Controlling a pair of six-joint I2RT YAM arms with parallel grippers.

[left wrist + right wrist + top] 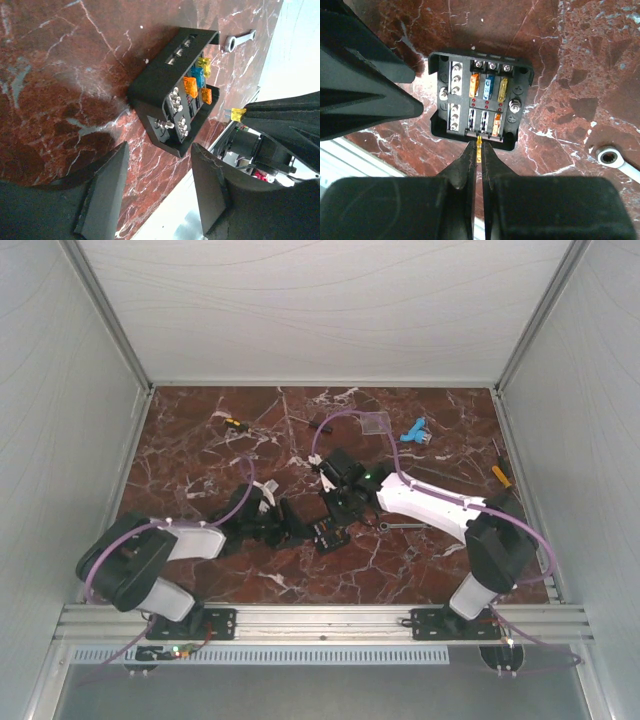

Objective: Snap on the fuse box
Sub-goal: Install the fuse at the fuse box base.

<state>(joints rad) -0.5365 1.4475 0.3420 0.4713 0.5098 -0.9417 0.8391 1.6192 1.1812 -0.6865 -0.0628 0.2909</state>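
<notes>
Two arms lean in over the marble table (200, 570) and meet at the fuse box (328, 533), which lies flat and face up about mid-table. The left arm runs low from its base, forearm close to level, and its wrist ends just left of the box. The right arm crosses in from the box's right, its white forearm sloping down and its wrist turned so the fingers point steeply down at the box.

All four table edges and the side walls are well apart from the box. A wrench (612, 157) lies near it on the right, and bare marble shows between the two.

The left gripper (160, 162) has its fingers (105, 195) partly open. They hold nothing, and the box sits just past their tips, not between them. The right gripper (479, 152) is pinched tight on a yellow fuse (479, 141), held upright over one rim of the box. I cannot tell whether the fuse touches that rim. Orange, blue and yellow fuses already sit in the box's slots.
</notes>
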